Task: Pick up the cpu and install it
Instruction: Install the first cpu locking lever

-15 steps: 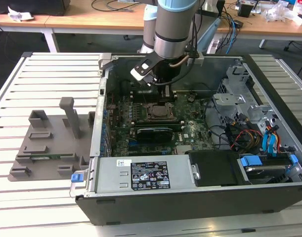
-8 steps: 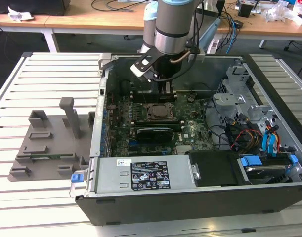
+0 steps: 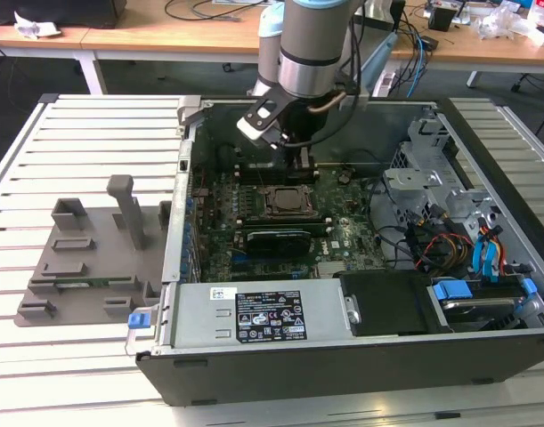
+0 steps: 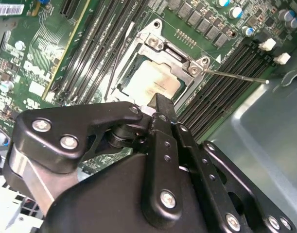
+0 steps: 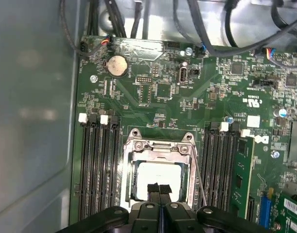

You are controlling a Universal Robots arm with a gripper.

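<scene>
The cpu (image 5: 157,174) is a pale silver-grey square lying flat inside the metal-rimmed socket frame (image 5: 159,144) on the green motherboard; it also shows in the second wrist view (image 4: 155,80). My gripper (image 5: 159,191) hangs just above the socket's edge with its two black fingertips pressed together and nothing between them. In the exterior view the gripper (image 3: 304,172) points down into the open computer case (image 3: 343,356), right behind the socket (image 3: 285,203). The socket's thin metal lever (image 4: 235,77) sticks out to one side.
Rows of black memory slots (image 5: 97,165) flank the socket. A long black graphics card (image 3: 276,240) lies in front of it, with the power supply (image 3: 263,316) nearer. Cables and a drive cage (image 3: 450,196) fill the case's right. A grey fixture (image 3: 85,258) sits at the exterior view's left.
</scene>
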